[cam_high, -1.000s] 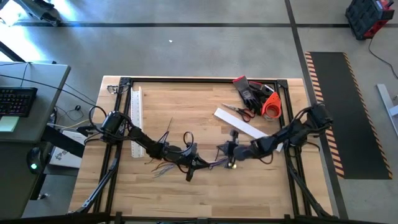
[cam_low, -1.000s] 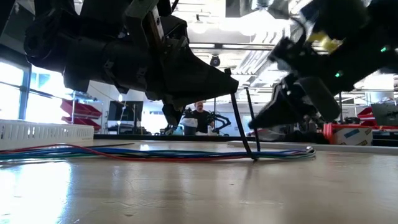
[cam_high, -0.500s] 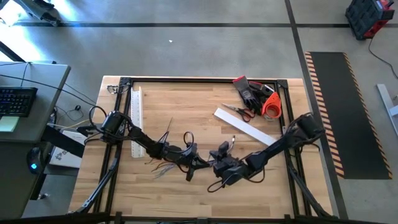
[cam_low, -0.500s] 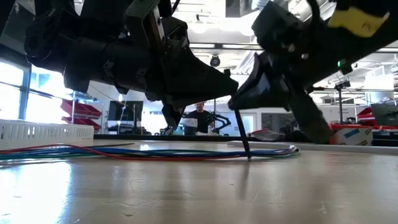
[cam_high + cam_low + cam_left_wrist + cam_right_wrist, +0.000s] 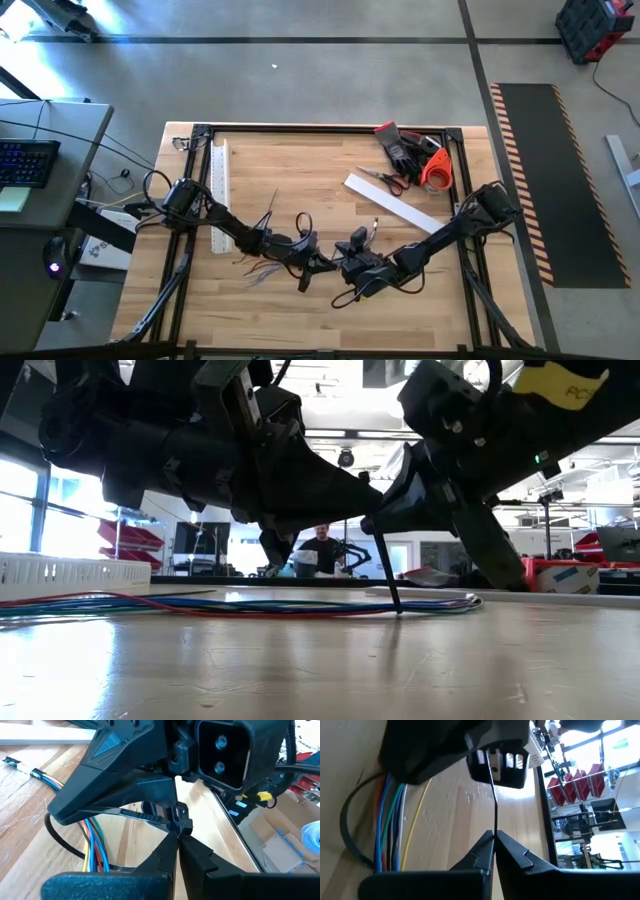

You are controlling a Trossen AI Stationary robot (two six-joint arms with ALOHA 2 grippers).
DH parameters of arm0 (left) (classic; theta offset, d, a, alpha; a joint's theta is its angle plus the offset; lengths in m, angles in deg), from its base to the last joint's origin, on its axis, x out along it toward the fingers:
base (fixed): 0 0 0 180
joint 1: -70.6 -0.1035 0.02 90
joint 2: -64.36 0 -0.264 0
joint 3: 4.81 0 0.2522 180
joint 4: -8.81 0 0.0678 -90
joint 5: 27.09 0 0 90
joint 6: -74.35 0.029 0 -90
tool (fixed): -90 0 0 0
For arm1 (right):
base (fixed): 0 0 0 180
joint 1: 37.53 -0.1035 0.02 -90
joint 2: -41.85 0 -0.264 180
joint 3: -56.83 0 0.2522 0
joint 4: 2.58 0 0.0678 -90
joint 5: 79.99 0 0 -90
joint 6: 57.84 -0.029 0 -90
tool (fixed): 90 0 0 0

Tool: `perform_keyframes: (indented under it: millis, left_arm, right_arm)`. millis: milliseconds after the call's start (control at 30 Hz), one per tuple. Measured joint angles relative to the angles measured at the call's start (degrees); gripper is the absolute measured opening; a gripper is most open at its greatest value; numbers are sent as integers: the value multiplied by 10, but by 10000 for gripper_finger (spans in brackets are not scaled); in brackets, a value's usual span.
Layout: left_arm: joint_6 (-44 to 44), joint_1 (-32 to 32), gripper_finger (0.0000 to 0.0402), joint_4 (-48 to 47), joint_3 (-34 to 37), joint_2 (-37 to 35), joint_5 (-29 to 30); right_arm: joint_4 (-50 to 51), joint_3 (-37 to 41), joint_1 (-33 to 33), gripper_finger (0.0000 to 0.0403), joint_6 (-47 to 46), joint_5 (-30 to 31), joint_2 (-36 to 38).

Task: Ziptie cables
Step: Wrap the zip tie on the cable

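— What have the two end effectors got hold of?

— The left end effector (image 5: 177, 837) has its fingers pressed together on the head of a ziptie (image 5: 135, 815). The right end effector (image 5: 494, 841) is pinched closed on the thin tail of that same ziptie, the strip running straight out from its tips toward the other arm. The two tips nearly meet, at about six o'clock from the middle of the surface (image 5: 300, 165).

— And the cables?

— The cables (image 5: 230, 605) lie flat on the wood right under the tips, blue, red, green and grey side by side, trailing off toward nine o'clock, where their loose ends fan out. A dark loop of ziptie curves round the bunch, and in the low view the strip stands up from the bundle into the end effectors.

— Anything else about?

— A white slotted duct (image 5: 219, 195) lies along the nine o'clock edge. Toward two o'clock there's a flat white strip (image 5: 388, 200), scissors (image 5: 380, 178), dark gloves (image 5: 400, 147) and an orange tool (image 5: 433, 168). A person (image 5: 322, 550) stands in the room well beyond the surface.
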Motion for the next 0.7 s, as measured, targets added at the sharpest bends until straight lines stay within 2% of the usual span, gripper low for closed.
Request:
perform_keyframes:
  millis: [433,700]
  left_arm:
    - [0,0,0,0,0,0,0]
    - [0,1,0,0,0,0,0]
  right_arm:
    - [-7,0,-21,0,40,-12,0]
    - [5,0,-11,0,39,-6,0]
